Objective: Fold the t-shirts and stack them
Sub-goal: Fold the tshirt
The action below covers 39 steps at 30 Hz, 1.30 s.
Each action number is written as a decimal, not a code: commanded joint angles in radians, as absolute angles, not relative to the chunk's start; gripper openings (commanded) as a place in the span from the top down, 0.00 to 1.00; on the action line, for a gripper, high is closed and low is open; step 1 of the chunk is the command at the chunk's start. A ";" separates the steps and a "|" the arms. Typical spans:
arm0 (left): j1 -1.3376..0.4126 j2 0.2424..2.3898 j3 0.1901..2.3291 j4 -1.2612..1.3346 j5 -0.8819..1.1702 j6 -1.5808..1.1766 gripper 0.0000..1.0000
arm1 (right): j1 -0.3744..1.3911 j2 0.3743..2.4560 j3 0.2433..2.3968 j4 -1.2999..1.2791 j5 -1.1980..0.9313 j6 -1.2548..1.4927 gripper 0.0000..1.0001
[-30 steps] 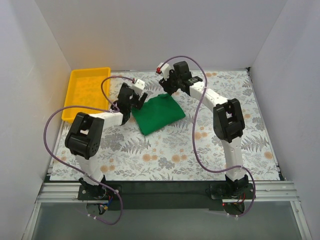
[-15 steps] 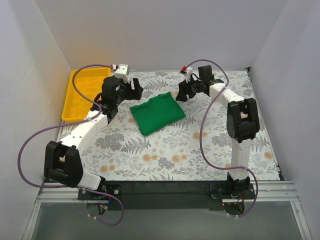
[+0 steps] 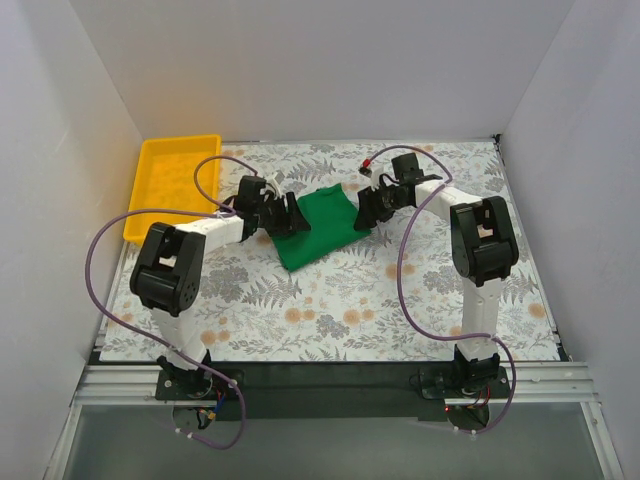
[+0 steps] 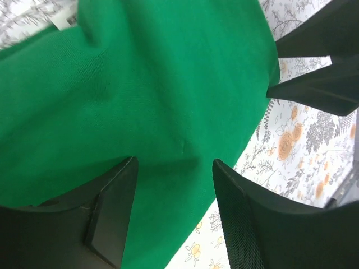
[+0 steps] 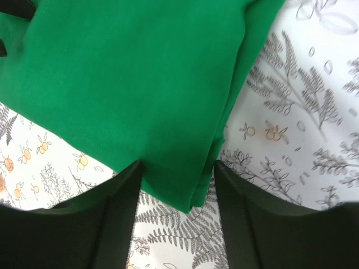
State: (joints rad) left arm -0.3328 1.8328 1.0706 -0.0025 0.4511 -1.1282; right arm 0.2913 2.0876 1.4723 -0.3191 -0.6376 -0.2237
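Observation:
The bright green t-shirt lies folded into a compact rectangle on the floral table cover, near the back middle. My left gripper is low at the shirt's left edge; in the left wrist view its jaws stand apart over the green fabric. My right gripper is low at the shirt's right edge; in the right wrist view its jaws stand apart around the folded corner of the shirt. Neither gripper pinches the cloth.
A yellow tray sits at the back left, left of the shirt. The right gripper's black fingers show in the left wrist view's upper right. White walls close in the table on three sides.
Half a second ago both grippers were raised and spread apart behind the shirt. Both have now come down and inward to the shirt's left and right edges. The shirt has not moved.

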 commanded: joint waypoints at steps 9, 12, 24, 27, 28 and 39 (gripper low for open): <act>-0.273 1.970 1.154 0.067 0.471 -1.227 0.51 | 0.273 2.072 1.427 -0.333 -0.652 -0.212 0.65; -0.239 1.982 1.144 0.092 0.466 -1.246 0.52 | 0.258 2.079 1.419 -0.339 -0.655 -0.221 0.81; -0.152 2.026 1.158 0.184 0.414 -1.394 0.52 | 0.233 2.089 1.387 -0.368 -0.623 -0.256 0.99; -0.150 2.025 1.174 0.178 0.393 -1.382 0.52 | 0.227 2.076 1.370 -0.377 -0.621 -0.268 0.99; -0.150 2.014 1.169 0.190 0.393 -1.373 0.52 | 0.219 2.060 1.365 -0.379 -0.623 -0.279 0.99; -0.153 1.349 0.947 0.308 0.187 -1.042 0.36 | 0.144 1.976 1.356 -0.403 -0.687 -0.338 0.48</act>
